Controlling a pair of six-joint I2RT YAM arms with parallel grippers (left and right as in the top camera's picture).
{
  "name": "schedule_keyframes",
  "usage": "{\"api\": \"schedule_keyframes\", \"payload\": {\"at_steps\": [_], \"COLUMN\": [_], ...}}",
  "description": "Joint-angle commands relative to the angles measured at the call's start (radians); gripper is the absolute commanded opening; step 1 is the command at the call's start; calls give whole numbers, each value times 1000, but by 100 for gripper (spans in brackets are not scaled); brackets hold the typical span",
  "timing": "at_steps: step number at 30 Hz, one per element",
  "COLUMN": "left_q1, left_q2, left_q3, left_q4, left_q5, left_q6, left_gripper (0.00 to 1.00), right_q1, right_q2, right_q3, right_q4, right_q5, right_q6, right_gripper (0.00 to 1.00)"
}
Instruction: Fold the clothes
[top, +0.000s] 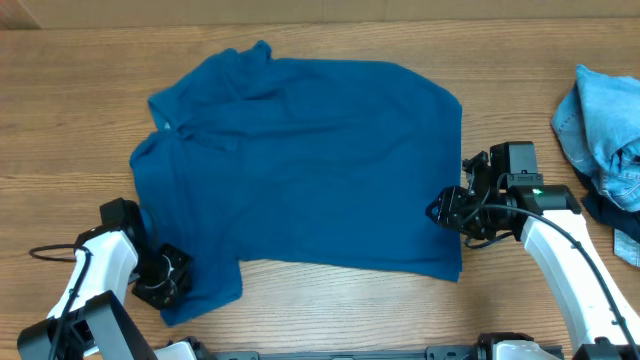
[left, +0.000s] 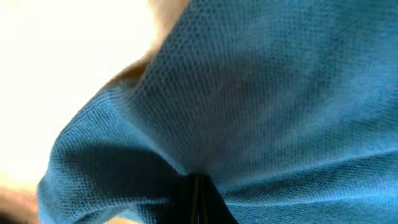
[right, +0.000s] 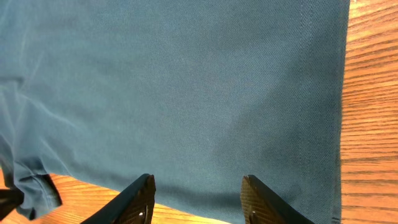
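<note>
A large plain deep-blue knit shirt (top: 310, 160) lies spread across the wooden table, its collar at the far left. My left gripper (top: 165, 278) is at the shirt's near-left corner, shut on a pinch of the blue fabric (left: 249, 106), which fills the left wrist view; the closed fingers (left: 198, 199) show at the bottom. My right gripper (top: 443, 210) is open and empty at the shirt's right edge. In the right wrist view its fingers (right: 198, 199) hover just above the blue fabric (right: 174, 87) near its edge.
A crumpled light-blue denim garment (top: 605, 125) lies at the right edge of the table, with a darker piece (top: 610, 212) beside it. Bare wood (top: 340, 310) runs along the near side between the arms.
</note>
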Motion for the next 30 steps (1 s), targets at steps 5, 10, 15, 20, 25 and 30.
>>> {"api": "schedule_keyframes", "payload": {"at_steps": [5,10,15,20,25,30], "left_q1": [6,7,18,18,18,18], "left_q2": [-56,-170,-254,-261,-261,-261], "left_q3": [-23,-23,-5,-1,2,67], "left_q4": [-113,-148,-95,32,229,329], "left_q5": [-45,-77,-92,-10,282,505], "left_q6": [-47,-48,-45,-17,167,224], "left_gripper": [4,4,4,4,4,7], "right_q1": [3,3,3,3,3,3], "right_q2": [-2,-2,-2,21,122,236], "right_q3": [20,20,20,8,-26,-26], "right_q4": [0,2,0,-5,19,28], "right_q5": [3,8,82,138,110,76], "right_q6": [-1,-1,-1,99,105,44], "right_gripper": [49,50,57,15,4,4]}}
